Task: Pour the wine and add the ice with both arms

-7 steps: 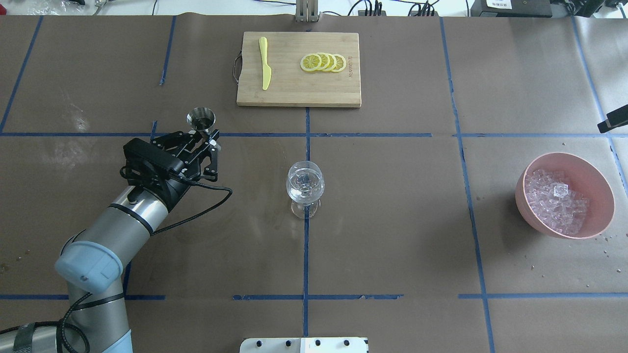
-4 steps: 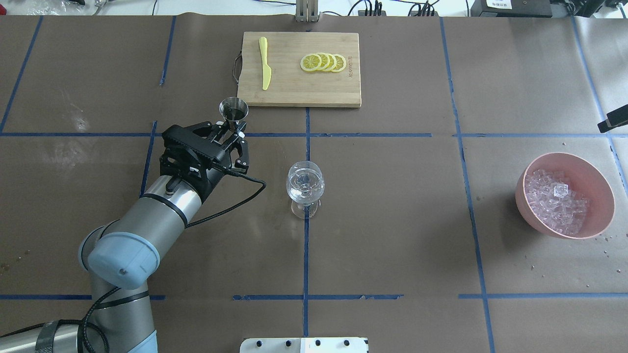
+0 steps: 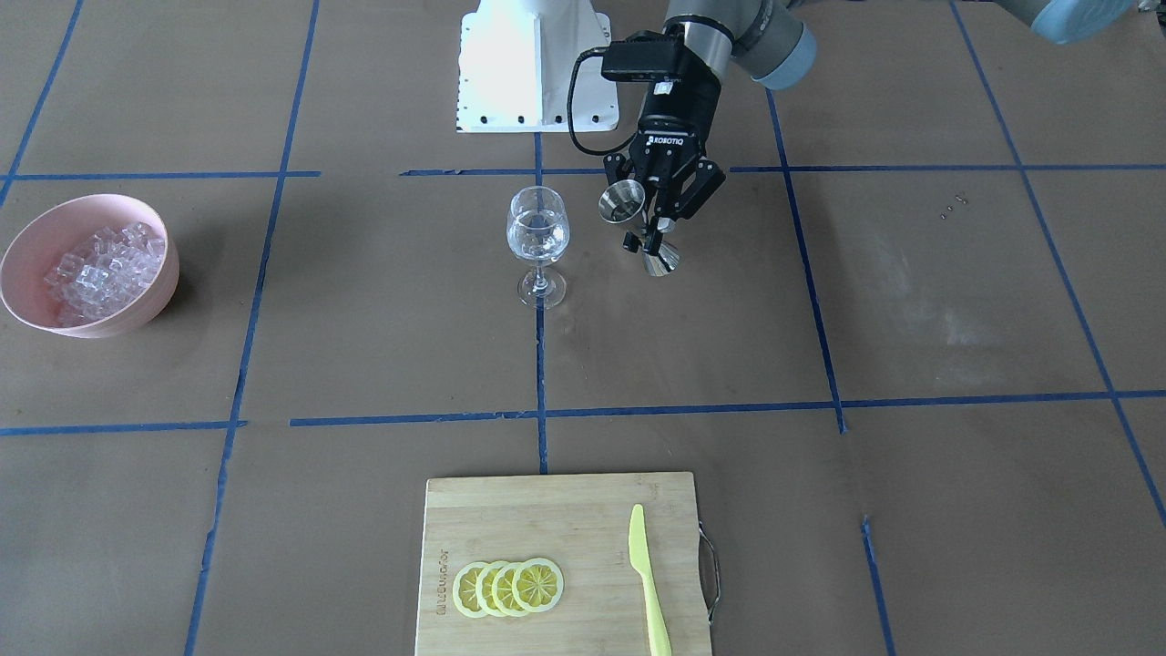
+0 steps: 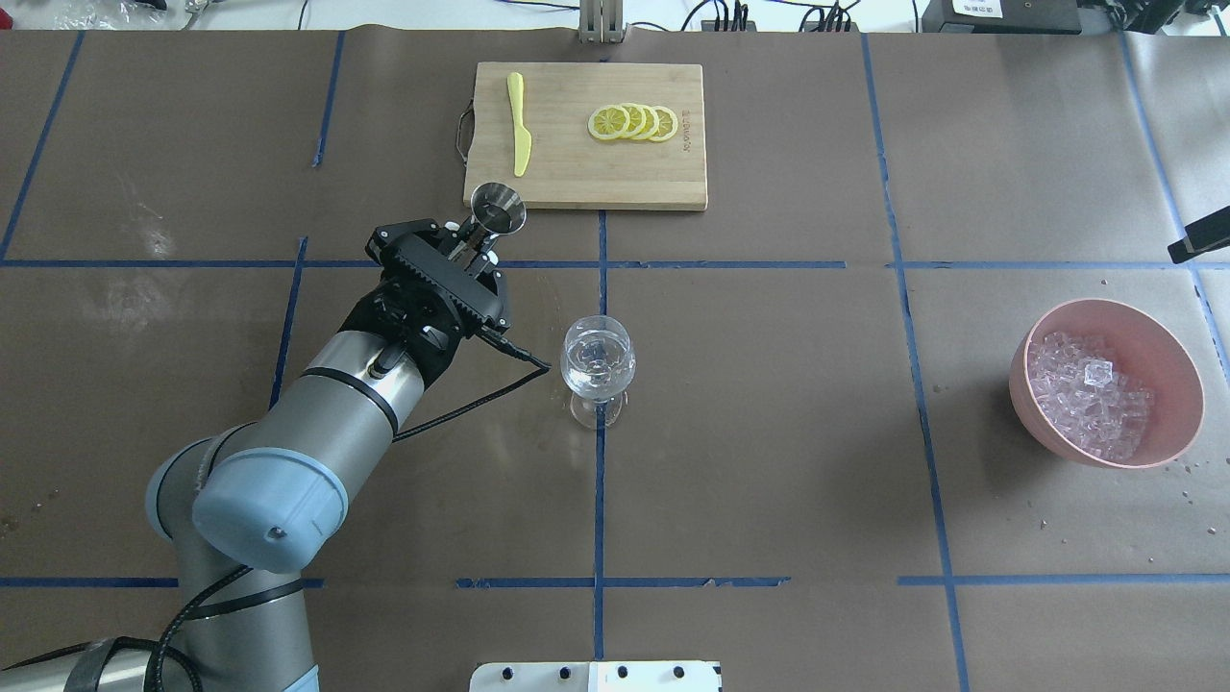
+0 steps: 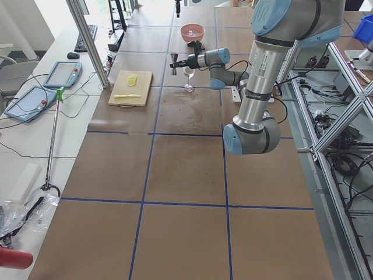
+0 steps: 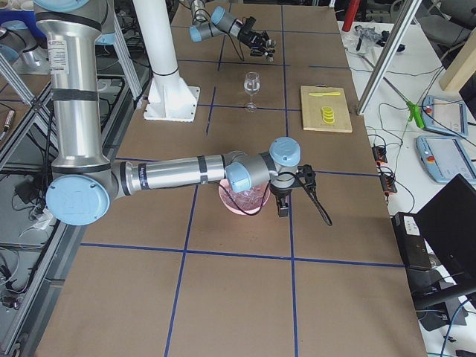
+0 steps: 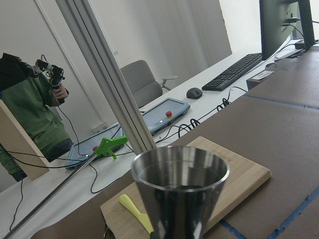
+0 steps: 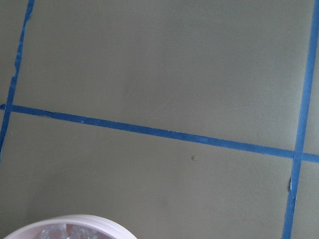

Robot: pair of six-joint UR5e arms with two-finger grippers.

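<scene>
Rightward since a second ago, the left gripper (image 4: 478,250) has carried the jigger (image 4: 502,206) nearer the wine glass (image 4: 597,358), fingers clamped on its waist. Pouring seems not yet begun. The ice (image 4: 1086,396) lies heaped in the pink bowl (image 4: 1180,370) at frame right, apparently still to be added; whether the right gripper (image 6: 284,202) has its fingers apart or together I cannot tell

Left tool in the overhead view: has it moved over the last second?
Yes. The left tool, gripping the jigger, has moved rightward toward the cutting board corner and nearer the wine glass, which stayed put.

A wooden cutting board (image 4: 577,185) carries a yellow knife (image 4: 519,135) and, apart from it, four overlapping lemon slices (image 4: 634,122)
</scene>
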